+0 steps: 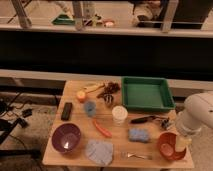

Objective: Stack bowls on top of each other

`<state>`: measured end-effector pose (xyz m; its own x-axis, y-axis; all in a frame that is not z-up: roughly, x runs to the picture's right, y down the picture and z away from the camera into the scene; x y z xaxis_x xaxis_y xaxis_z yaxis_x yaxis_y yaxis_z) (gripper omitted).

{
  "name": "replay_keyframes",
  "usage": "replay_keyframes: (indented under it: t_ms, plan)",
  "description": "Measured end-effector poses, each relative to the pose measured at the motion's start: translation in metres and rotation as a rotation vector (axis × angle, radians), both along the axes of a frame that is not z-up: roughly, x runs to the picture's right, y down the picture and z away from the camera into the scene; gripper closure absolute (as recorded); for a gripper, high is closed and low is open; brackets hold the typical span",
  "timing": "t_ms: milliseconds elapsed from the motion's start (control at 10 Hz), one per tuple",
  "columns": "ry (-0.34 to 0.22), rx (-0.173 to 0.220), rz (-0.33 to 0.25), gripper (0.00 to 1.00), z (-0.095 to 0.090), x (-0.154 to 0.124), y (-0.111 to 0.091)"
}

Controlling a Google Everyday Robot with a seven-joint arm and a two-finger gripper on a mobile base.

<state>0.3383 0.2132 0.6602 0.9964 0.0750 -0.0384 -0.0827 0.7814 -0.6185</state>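
Sitting at the worktop's front-right corner, the gripper is seen over the orange bowl's rim; grip state cannot be told. Purple bowl is placed front-left.

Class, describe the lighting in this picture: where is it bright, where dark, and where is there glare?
Camera view: warm, dim light on the wooden table; dark band behind it, brighter strip along the top; pale gleam inside the purple bowl; the gripper is at the orange bowl, far right.
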Motion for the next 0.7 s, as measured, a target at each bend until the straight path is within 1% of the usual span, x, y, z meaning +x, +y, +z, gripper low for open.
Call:
replay_keyframes:
  t_ms: [100, 200, 300, 400, 500, 700]
  plan:
    - [0.015, -0.004, -0.016, 0.2, 0.0002, 0.011, 0.0064]
    - [0.025, 0.016, -0.042, 0.2, 0.0011, 0.0167, 0.0087]
    - [0.025, 0.042, -0.072, 0.2, 0.002, 0.0158, 0.0094]
    - [0.044, 0.076, -0.128, 0.2, 0.0033, 0.0161, 0.0119]
    - [0.068, 0.088, -0.167, 0.2, 0.0037, 0.0185, 0.0156]
    - [0.078, 0.094, -0.196, 0.2, 0.0055, 0.0165, 0.016]
